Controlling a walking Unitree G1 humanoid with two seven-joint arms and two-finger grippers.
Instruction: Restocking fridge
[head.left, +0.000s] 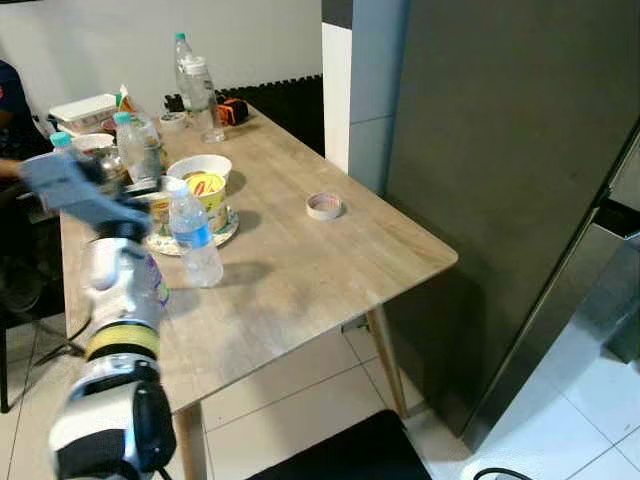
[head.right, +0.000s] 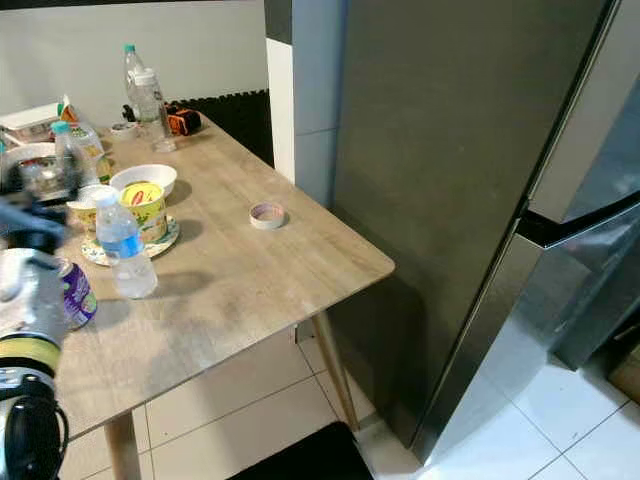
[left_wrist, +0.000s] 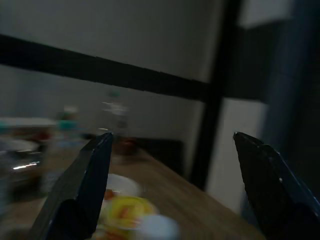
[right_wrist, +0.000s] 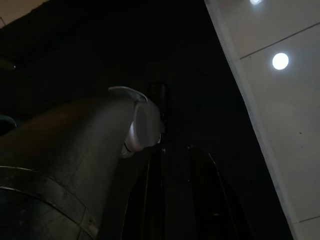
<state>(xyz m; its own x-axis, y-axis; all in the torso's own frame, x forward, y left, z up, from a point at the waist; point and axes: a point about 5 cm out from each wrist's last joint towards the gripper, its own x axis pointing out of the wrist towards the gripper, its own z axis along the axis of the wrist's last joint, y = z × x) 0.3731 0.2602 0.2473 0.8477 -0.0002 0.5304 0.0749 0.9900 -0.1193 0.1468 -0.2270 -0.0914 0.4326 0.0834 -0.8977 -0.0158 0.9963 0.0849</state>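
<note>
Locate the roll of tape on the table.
In the left eye view the roll of tape lies flat on the wooden table, towards its fridge-side edge, apart and to the right of the yellow cup.

bottles (head.left: 193, 235) crowd table's (head.left: 330, 260) left, right half bare

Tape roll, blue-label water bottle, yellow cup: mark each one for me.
tape roll (head.left: 324, 206): left eye view, on its ring.
water bottle (head.left: 194, 240): left eye view, on the blue label.
yellow cup (head.right: 147, 205): right eye view, on its side under the lid.
</note>
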